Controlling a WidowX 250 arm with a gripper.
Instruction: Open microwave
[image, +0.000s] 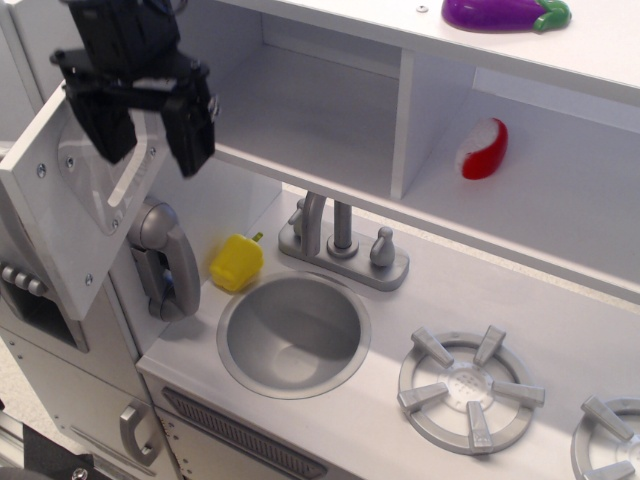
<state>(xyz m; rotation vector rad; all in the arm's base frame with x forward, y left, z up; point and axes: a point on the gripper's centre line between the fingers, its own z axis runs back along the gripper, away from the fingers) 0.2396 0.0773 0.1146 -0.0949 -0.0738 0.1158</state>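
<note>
1. The toy kitchen's counter (520, 300) takes up most of the view, all pale grey-white, with shelving above and cabinet fronts below at the lower left.
2. The microwave (300, 110) is the box compartment up top, left of the divider. Its door (70, 215) is swung wide out to the left, so only the inner face with its screws and window shows, and the cavity is fully exposed.
3. The gripper (145, 125) hangs at the upper left, right in front of the open door's top edge. It's black, pointing down, with its two fingers spread apart and nothing between them. Can't tell if a finger actually touches the door.
4. The round sink (293, 335) sits in the counter at centre, with the grey faucet (342, 240) just behind it.
5. A burner (470, 390) lies right of the sink, and a second one is cut off at the right edge.
6. The grey wall phone (165, 258) is mounted left of the sink, below the door.
7. A purple eggplant (505, 13) lies on the top shelf.
8. A yellow pepper (236, 262) sits between phone and faucet.
9. A red and white piece (483, 148) leans in the right-hand compartment.
</note>
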